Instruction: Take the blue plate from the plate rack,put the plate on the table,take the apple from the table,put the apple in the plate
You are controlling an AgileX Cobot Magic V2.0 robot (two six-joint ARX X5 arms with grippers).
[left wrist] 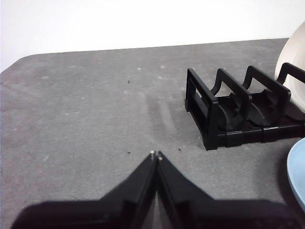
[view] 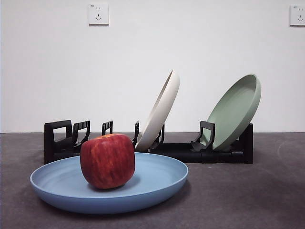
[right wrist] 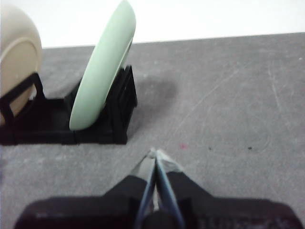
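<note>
The blue plate (view: 157, 179) lies flat on the table (view: 267, 191) in front of the plate rack (view: 62, 140). The red apple (view: 107, 161) sits upright in the plate, near its middle. A sliver of the blue plate's rim (left wrist: 298, 171) shows in the left wrist view, next to the rack's empty end (left wrist: 224, 112). My left gripper (left wrist: 156, 154) is shut and empty over bare table, away from the rack. My right gripper (right wrist: 155, 153) is shut and empty, over bare table near the rack's other end (right wrist: 102, 124). Neither gripper shows in the front view.
A cream-white plate (view: 161, 110) leans in the rack's middle slots and a sage-green plate (view: 235, 112) leans at its right end. Both show in the right wrist view, cream-white (right wrist: 16, 67) and green (right wrist: 105, 67). A white wall with two outlets stands behind.
</note>
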